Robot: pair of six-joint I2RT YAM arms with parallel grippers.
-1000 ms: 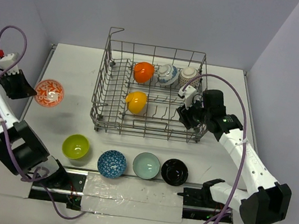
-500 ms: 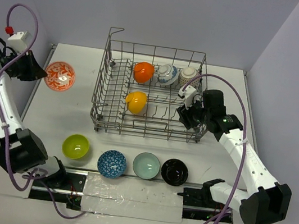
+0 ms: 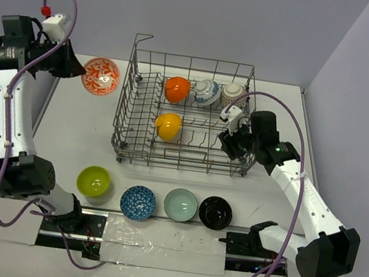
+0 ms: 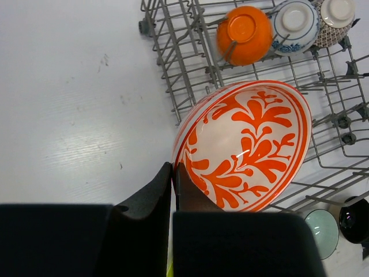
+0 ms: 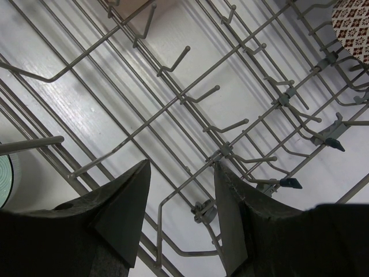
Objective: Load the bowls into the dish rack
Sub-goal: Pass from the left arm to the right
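Observation:
My left gripper (image 4: 173, 168) is shut on the rim of the red-and-white patterned bowl (image 3: 101, 75), holding it in the air just left of the dish rack (image 3: 126, 145); in the left wrist view that bowl (image 4: 248, 144) fills the middle. In the rack stand an orange bowl (image 3: 177, 89), a yellow bowl (image 3: 168, 125), a blue-patterned bowl (image 3: 206, 92) and a white-patterned bowl (image 3: 232, 93). On the table in front lie lime green (image 3: 93, 181), blue (image 3: 138, 202), pale teal (image 3: 180, 204) and black (image 3: 215, 212) bowls. My right gripper (image 5: 180, 173) hangs open over the rack's right end, empty.
The rack's raised wire loop (image 3: 142, 40) stands at its back left corner, close to the held bowl. Upright tines (image 5: 199, 95) fill the rack's floor under my right gripper. A taped strip (image 3: 161, 244) runs along the near edge between the arm bases.
My left arm has lifted and carried the red-and-white bowl up and to the right, toward the rack's left side. The right arm has stayed still.

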